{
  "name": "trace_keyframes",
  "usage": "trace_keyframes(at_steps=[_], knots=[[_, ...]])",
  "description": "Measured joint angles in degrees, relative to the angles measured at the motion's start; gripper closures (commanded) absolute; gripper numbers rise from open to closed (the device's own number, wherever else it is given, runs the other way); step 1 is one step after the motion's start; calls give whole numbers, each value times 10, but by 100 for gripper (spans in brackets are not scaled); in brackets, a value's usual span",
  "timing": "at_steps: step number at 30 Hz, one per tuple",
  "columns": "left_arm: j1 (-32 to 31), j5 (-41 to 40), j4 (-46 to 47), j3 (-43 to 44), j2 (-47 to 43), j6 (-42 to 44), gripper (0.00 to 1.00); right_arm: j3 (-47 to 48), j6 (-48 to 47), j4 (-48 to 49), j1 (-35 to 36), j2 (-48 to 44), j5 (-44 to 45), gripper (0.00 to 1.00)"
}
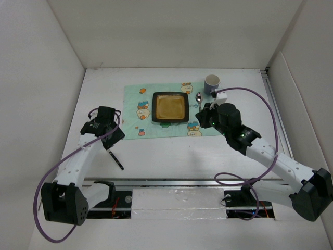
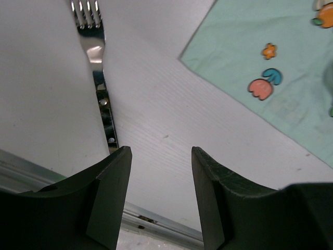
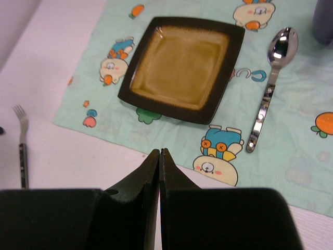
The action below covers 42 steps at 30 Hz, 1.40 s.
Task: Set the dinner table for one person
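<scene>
on dinner table [image 2: 156,114], fork [image 2: 96,62] beside left gripper [image 2: 160,152].

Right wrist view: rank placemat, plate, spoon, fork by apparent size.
1. placemat
2. plate
3. and 4. spoon and fork: unsure. The spoon shows longer, but the fork's handle end is hidden behind the right gripper.

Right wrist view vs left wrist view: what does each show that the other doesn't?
Only right wrist: the square brown glazed plate, the silver metal spoon beside it, the edge of a dark grey mug, and the right pincer, shut. Only left wrist: the left pincer, open, and a grey metal rail. Both: the silver metal fork lying on the white dinner table, off the mint-green cartoon-print cloth placemat.
</scene>
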Motion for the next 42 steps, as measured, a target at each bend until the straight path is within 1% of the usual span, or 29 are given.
trace_keyframes(at_steps=[3, 7, 16, 24, 26, 30, 31, 35, 38, 42], knots=[[0, -5, -20, -6, 52, -22, 54, -8, 0, 4, -23, -35, -10, 92], [0, -17, -25, -21, 107, -45, 54, -17, 2, 7, -47, -58, -24, 91], [1, -54, -33, -23, 142, -78, 54, -23, 2, 7, -60, -58, -53, 91], [15, -85, -36, -22, 239, -81, 54, -23, 2, 7, -71, -63, -55, 91], [18, -91, -35, -22, 244, -80, 55, -23, 2, 7, -74, -63, -59, 91], [23, -95, -19, -23, 244, -74, 60, -23, 2, 7, -74, -63, -64, 91], [23, -95, -12, -23, 245, -73, 63, -23, 2, 7, -74, -63, -64, 91], [23, -93, 7, -24, 246, -69, 66, -24, 2, 7, -74, -68, -76, 91], [23, -92, 23, -31, 240, -69, 68, -24, 2, 8, -74, -78, -78, 90], [23, -82, 54, -59, 209, -75, 68, -24, 2, 10, -74, -86, -78, 90]])
